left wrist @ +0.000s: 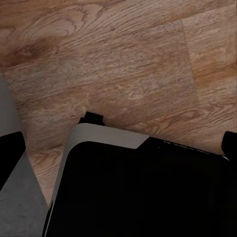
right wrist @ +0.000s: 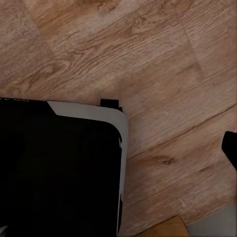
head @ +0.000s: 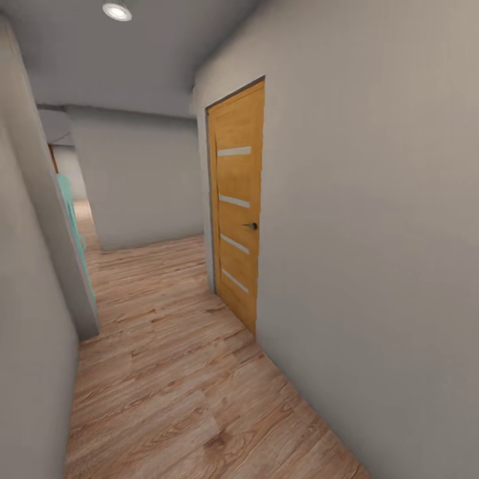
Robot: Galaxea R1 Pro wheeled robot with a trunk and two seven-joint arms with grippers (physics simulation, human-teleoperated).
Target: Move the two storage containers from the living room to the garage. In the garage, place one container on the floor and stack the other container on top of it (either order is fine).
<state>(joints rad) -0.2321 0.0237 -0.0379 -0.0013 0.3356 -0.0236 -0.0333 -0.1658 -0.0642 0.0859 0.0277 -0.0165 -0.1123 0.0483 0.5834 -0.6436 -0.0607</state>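
The two storage containers are out of view, and so are the living room and the garage. I am in a narrow hallway with light wood planks (head: 173,372) underfoot. My left gripper (left wrist: 118,148) hangs open over the planks, its dark fingertips (left wrist: 11,153) at the frame's sides with nothing between them. My right gripper (right wrist: 118,148) is also spread, one fingertip (right wrist: 230,148) at the frame's edge, holding nothing. Under both grippers lies my own black base with its grey rim (left wrist: 106,136).
A shut orange wooden door (head: 236,213) with a small handle sits in the grey right wall (head: 372,266). The left wall (head: 33,299) ends at a corner with a teal edge (head: 72,219). The corridor runs on to a grey back wall (head: 143,179) and opens to the left there.
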